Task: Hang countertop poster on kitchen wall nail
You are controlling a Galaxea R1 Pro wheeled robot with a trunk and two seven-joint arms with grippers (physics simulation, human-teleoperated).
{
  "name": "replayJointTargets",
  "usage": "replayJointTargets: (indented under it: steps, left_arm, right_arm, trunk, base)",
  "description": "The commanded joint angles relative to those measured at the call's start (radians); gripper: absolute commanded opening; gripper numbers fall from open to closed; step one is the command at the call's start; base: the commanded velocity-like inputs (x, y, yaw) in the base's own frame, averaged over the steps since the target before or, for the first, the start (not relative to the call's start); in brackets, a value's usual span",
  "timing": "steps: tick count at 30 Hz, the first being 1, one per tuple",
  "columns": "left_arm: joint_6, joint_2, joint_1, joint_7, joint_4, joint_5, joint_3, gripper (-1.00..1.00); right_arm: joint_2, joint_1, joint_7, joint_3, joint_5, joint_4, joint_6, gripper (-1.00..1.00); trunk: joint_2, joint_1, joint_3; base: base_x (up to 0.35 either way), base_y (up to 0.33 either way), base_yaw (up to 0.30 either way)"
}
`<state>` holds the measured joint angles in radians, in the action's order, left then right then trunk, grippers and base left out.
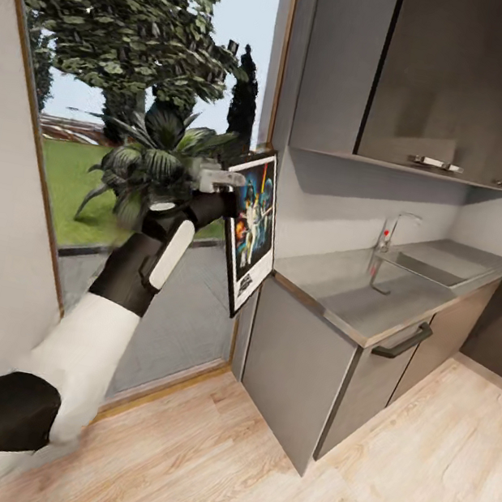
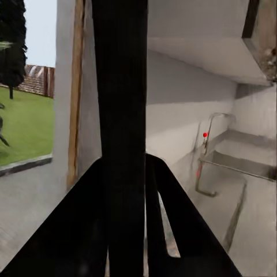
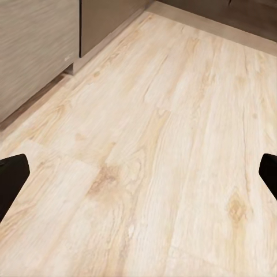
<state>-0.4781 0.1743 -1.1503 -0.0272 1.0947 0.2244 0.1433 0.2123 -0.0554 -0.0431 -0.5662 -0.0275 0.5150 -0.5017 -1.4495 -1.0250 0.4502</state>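
Right pincer [image 3: 138, 173]: tips spread wide at the frame edges, holding nothing, aimed down at the wood floor [image 3: 161, 144] beside a cabinet front [image 3: 34, 52]. Likely parked low to stay out of the way.

Left arm [image 1: 127, 278] is raised and reaching forward. Left pincer [image 1: 214, 177] pinches the poster [image 1: 253, 231] at its upper left edge, so the poster hangs in the air, tilted, artwork facing the head camera. In the left wrist view the poster [image 2: 121, 115] runs edge-on as a dark vertical band between the fingers [image 2: 173, 219], which fits an edge grip.

Poster is off the bench [image 1: 359, 291], held just beyond the bench's left end, in front of the window [image 1: 153, 61] frame. Held high and clear, probably so it can travel to a wall without catching the bench edge.

Further back: sink [image 1: 433, 267] and tap [image 1: 390, 230] along the bench's rear edge, wall cabinets [image 1: 430, 77] above. No nail can be made out here, so the hanging step isn't done yet.
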Motion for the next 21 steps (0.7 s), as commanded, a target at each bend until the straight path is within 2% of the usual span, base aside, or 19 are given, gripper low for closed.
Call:
replayJointTargets:
  steps: [1, 3, 4, 6, 7, 8, 10, 15, 18, 19, 20, 21]
  left_arm:
    - [-0.071, 0.0, 0.082, 0.055, 0.133, 0.038, 0.03, -1.0]
    - [-0.137, 0.0, 0.188, 0.172, 0.271, 0.12, 0.063, -1.0]
    - [-0.153, 0.0, 0.217, 0.206, 0.306, 0.157, 0.077, -1.0]
    - [-0.166, 0.0, 0.252, 0.238, 0.336, 0.198, 0.106, -1.0]
    - [-0.166, 0.0, 0.252, 0.238, 0.336, 0.198, 0.106, -1.0]
    - [-0.173, 0.0, 0.281, 0.256, 0.351, 0.221, 0.145, -1.0]
    - [-0.176, 0.0, 0.318, 0.269, 0.361, 0.237, 0.181, -1.0]
    - [-0.146, 0.0, 0.378, 0.273, 0.365, 0.245, 0.195, -1.0]
    - [-0.125, 0.0, 0.41, 0.274, 0.364, 0.246, 0.199, -1.0]
    - [-0.123, 0.0, 0.414, 0.274, 0.364, 0.246, 0.199, -1.0]
    - [-0.12, 0.0, 0.428, 0.274, 0.365, 0.257, 0.203, -1.0]
    - [-0.118, 0.0, 0.432, 0.274, 0.365, 0.279, 0.205, -1.0]
  right_arm:
    - [0.0, -0.001, -0.003, -0.001, -0.003, -0.001, -0.003, 1.0]
    - [0.0, 0.0, -0.003, 0.0, -0.003, -0.001, -0.003, 1.0]
    - [0.0, 0.0, -0.003, 0.0, -0.003, -0.001, -0.003, 1.0]
    - [0.0, 0.0, -0.003, 0.0, -0.003, -0.001, -0.003, 1.0]
    - [0.0, 0.0, -0.003, 0.0, -0.003, -0.001, -0.003, 1.0]
    - [0.0, 0.0, -0.003, 0.0, -0.003, -0.001, -0.004, 1.0]
    - [-0.001, 0.0, -0.003, 0.0, -0.003, -0.001, -0.004, 1.0]
    - [-0.005, 0.0, -0.007, 0.005, -0.004, -0.001, -0.005, 1.0]
    - [-0.023, -0.001, -0.05, 0.028, -0.017, 0.003, -0.007, 1.0]
    - [-0.028, -0.002, -0.065, 0.038, -0.027, 0.004, -0.007, 1.0]
    - [-0.055, -0.008, -0.162, 0.104, -0.097, 0.007, -0.007, 1.0]
    - [-0.07, -0.01, -0.228, 0.142, -0.141, 0.008, -0.007, 1.0]
  trunk:
    - [-0.001, 0.0, 0.001]
    - [-0.001, 0.0, 0.001]
    - [-0.001, 0.0, 0.001]
    - [-0.001, 0.0, 0.001]
    - [-0.001, 0.0, 0.001]
    - [-0.001, 0.0, 0.001]
    - [-0.001, 0.0, 0.001]
    - [-0.001, 0.0, 0.001]
    - [-0.001, 0.0, 0.001]
    - [-0.001, 0.0, 0.001]
    - [-0.001, 0.0, 0.001]
    - [-0.001, 0.0, 0.001]
  base:
    - [-0.001, 0.0, 0.001]
    - [0.0, 0.0, 0.0]
    - [0.0, 0.0, 0.0]
    - [0.0, 0.0, 0.0]
    - [0.0, 0.0, 0.0]
    - [0.0, 0.0, 0.0]
    - [0.0, 0.0, 0.0]
    - [0.0, 0.0, 0.0]
    - [0.0, 0.0, 0.0]
    - [0.0, 0.0, 0.0]
    - [0.0, 0.0, 0.0]
    - [0.0, 0.0, 0.0]
